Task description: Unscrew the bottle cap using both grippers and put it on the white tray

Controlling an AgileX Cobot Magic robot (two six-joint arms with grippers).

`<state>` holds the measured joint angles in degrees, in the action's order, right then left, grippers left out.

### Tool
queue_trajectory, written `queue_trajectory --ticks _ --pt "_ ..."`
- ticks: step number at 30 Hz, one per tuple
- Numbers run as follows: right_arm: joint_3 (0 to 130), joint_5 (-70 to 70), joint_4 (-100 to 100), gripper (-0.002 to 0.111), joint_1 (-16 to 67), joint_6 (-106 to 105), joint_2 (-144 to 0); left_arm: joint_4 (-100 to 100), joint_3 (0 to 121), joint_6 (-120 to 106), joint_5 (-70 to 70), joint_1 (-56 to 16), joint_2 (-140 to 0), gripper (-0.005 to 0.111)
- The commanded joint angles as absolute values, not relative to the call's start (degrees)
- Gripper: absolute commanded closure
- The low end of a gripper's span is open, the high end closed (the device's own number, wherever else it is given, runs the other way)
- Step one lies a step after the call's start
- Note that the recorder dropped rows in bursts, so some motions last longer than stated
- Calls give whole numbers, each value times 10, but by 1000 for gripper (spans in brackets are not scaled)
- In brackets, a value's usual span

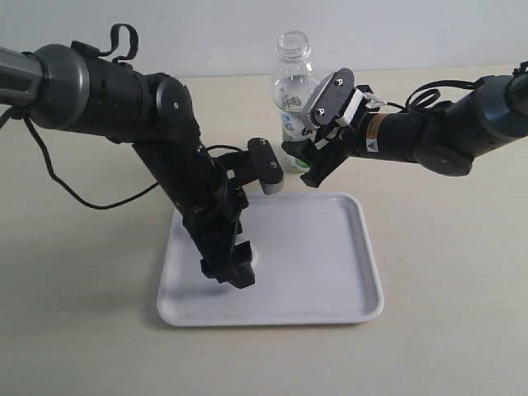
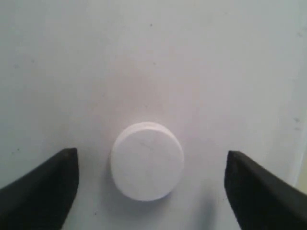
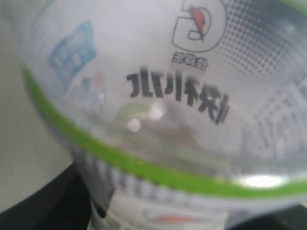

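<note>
The white bottle cap (image 2: 147, 162) lies flat on the white tray (image 2: 144, 57), apart from both dark fingers on either side of it. My left gripper (image 2: 151, 163) is open around the cap, low over the tray's left part (image 1: 229, 266). In the exterior view the cap (image 1: 251, 251) peeks out beside that gripper. The clear bottle (image 1: 293, 82) stands upright behind the tray (image 1: 330, 272) with an uncapped neck. My right gripper (image 1: 304, 158) is shut on its labelled lower body. The label (image 3: 168, 96) fills the right wrist view, with dark fingers (image 3: 43, 201) at its edge.
The tray sits on a pale beige tabletop (image 1: 454, 247). The left arm (image 1: 165, 140) reaches in over the tray's left side, trailing a black cable (image 1: 74, 194). The right arm (image 1: 445, 132) comes in from the right.
</note>
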<state>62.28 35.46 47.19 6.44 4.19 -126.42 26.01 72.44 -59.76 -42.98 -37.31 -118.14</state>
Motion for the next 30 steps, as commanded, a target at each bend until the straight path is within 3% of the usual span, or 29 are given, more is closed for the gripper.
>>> queue_trajectory --ticks 1,13,17,22,24,30 --pt "611 237 495 108 60 27 -1288 260 721 -585 -430 -374 -1174 26" --pt "611 172 478 108 60 183 -1232 218 721 -513 -461 -371 -1053 26" --pt "611 194 607 108 60 285 -1227 218 721 -496 -489 -371 -1051 26" --pt "611 204 619 108 60 288 -1228 217 721 -493 -490 -371 -1051 26" --pt "611 204 619 101 60 288 -1228 216 721 -494 -490 -371 -1051 26" --pt "611 209 619 63 60 288 -1228 216 721 -494 -490 -371 -1051 26"
